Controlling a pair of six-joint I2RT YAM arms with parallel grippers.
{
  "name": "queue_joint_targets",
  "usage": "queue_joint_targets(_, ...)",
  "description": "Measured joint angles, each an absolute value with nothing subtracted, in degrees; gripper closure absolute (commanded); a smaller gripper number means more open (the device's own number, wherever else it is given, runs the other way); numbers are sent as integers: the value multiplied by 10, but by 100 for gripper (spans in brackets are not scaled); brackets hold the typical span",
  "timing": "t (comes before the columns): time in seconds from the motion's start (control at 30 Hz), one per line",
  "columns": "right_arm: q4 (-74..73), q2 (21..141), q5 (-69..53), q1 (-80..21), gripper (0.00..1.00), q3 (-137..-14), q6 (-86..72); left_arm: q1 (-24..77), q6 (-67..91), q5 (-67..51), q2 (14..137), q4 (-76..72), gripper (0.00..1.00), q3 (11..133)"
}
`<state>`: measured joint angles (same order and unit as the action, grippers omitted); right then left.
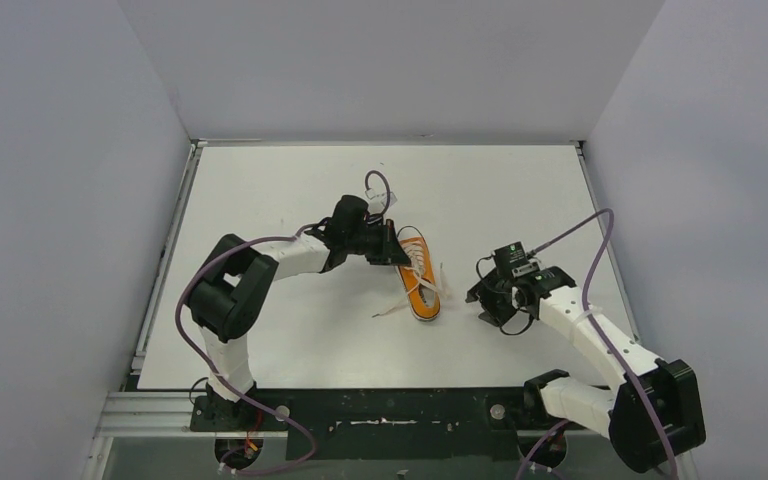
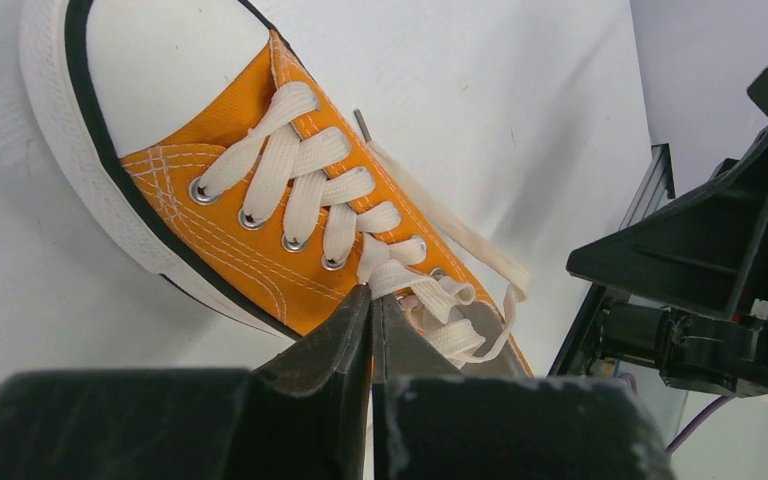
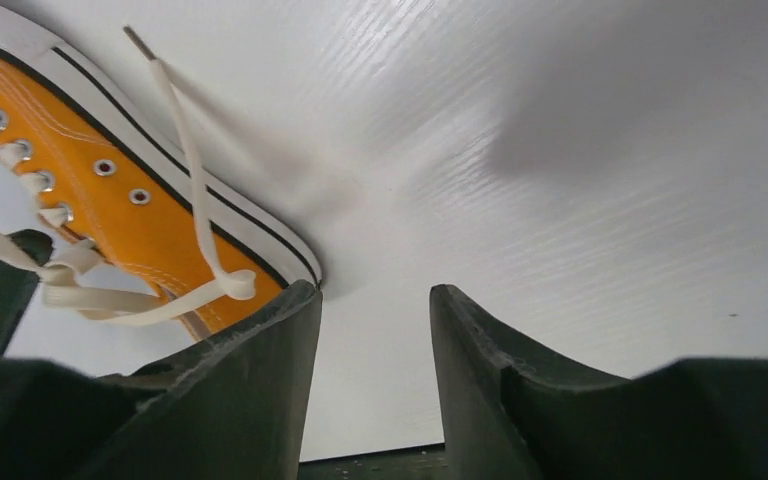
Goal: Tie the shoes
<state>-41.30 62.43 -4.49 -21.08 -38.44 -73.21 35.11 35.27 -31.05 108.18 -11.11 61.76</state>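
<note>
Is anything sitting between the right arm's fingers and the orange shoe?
Nothing visible. Only bare white table lies between the open right gripper and the sneaker. One loose lace lies over that side of the shoe.

White table [image 1: 290,340], matte; close up in the right wrist view the surface [image 3: 560,150] shows a fine ridged grain and a soft shadow upper right. Plain grey walls enclose three sides: back wall [image 1: 390,60], left wall [image 1: 50,200], right wall [image 1: 720,150]. A silver metal rail [image 1: 165,270] runs along the table's left edge. A black plate [image 1: 380,410], scuffed with pale marks, lies across the near edge, with an aluminium frame bar [image 1: 150,420] just beside it at left.
</note>
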Motion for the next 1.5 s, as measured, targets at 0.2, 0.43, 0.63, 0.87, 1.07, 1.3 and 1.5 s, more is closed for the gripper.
queue_joint_targets(0.2, -373, 656, -103, -200, 41, -385, -499, 351, 346, -313, 1080, -110, 100, 614)
queue_joint_targets(0.43, -310, 667, -308, -196, 37, -448, -71, 350, 323, -318, 1056, -71, 100, 614)
queue_joint_targets(0.63, -248, 768, -432, -183, 44, -512, 58, 343, 308, -324, 1032, -42, 100, 613)
queue_joint_targets(0.87, -213, 804, -472, -185, 44, -497, 93, 338, 317, -340, 1028, -46, 100, 585)
queue_joint_targets(1.07, -184, 815, -474, -204, 45, -496, 104, 338, 331, -355, 1028, -58, 100, 578)
queue_joint_targets(1.3, -180, 856, -461, -226, 52, -496, 126, 337, 335, -366, 1017, -60, 100, 576)
queue_joint_targets(1.5, -163, 857, -441, -227, 65, -482, 127, 335, 335, -371, 997, -59, 100, 575)
